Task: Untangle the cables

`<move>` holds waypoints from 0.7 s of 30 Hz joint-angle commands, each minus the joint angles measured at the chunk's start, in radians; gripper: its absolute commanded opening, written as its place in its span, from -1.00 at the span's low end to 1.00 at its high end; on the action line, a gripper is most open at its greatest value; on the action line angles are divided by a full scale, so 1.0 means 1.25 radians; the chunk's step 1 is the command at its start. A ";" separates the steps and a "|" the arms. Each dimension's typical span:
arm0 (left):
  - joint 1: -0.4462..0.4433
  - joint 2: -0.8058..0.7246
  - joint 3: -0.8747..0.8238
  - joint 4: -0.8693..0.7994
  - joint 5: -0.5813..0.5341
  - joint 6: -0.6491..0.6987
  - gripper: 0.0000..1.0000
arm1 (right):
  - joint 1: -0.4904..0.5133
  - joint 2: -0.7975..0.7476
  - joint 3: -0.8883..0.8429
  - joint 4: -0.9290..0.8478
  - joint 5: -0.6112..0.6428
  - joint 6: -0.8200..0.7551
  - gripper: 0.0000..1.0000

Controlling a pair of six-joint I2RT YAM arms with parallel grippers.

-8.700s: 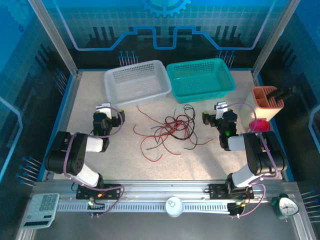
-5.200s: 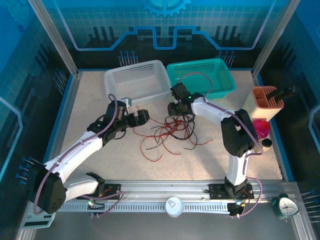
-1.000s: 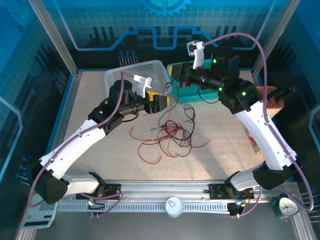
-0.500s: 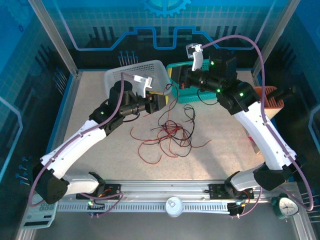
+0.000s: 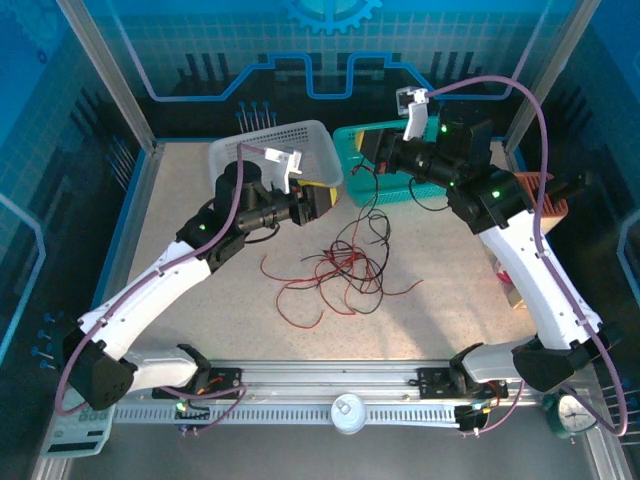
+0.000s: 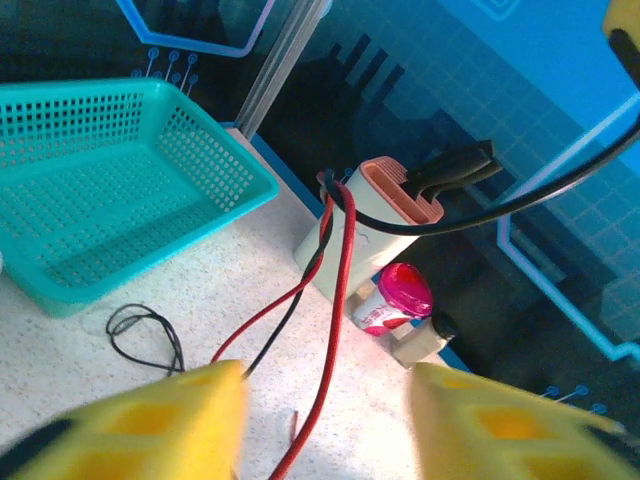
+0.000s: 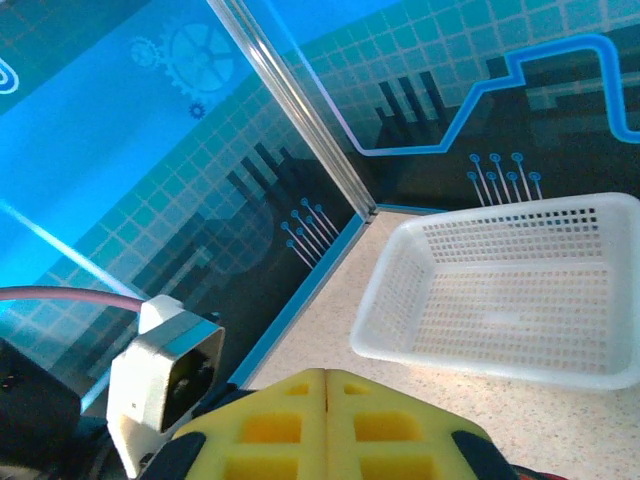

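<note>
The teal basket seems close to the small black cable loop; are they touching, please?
Apart: left wrist view shows bare table between teal basket and cable loop.

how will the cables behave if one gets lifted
Likely floppy: the cables droop from the right gripper in loose curves. Probably light, being so thin. They cross in a heap, so lifting one would likely drag others.
</note>
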 commanded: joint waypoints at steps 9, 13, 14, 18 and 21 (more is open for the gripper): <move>-0.007 0.025 0.019 0.006 0.013 0.011 0.53 | 0.012 -0.003 0.004 0.051 -0.060 0.042 -1.00; -0.007 0.034 0.026 0.003 0.029 0.011 0.31 | 0.022 0.006 0.016 0.051 -0.061 0.043 -1.00; -0.007 0.034 0.026 0.007 0.033 0.009 0.25 | 0.023 0.008 0.017 0.051 -0.063 0.042 -1.00; -0.007 0.028 0.013 0.015 0.035 0.003 -0.09 | 0.027 0.013 0.019 0.052 -0.063 0.042 -1.00; -0.008 0.021 0.008 0.016 0.029 0.000 -0.41 | 0.024 0.009 0.014 0.042 -0.048 0.031 -1.00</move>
